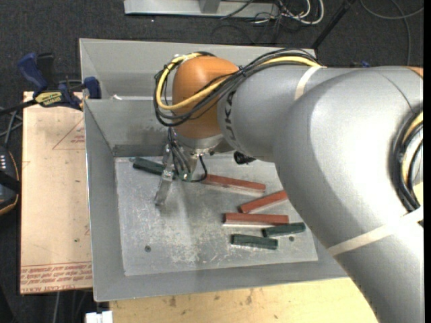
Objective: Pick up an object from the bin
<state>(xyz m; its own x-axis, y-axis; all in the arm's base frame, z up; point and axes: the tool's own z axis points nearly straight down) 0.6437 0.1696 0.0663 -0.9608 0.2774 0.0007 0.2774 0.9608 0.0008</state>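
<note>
We see gripper (166,182) beside a dark green stick (145,165) at bin's (101,180) back-left, its grip unreadable under the orange wrist cover (199,96).

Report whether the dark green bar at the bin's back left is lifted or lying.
Lying: the dark green flat bar rests on the grey metal bin floor beside the gripper.

Reddish-brown bars (256,219), perhaps dark green sticks (254,242), scuffed grey bin (101,153), orange wrist cover (199,93).

You've got three red bars (235,182), all right of jaws. Three green bars (254,241): one left, two right.
</note>
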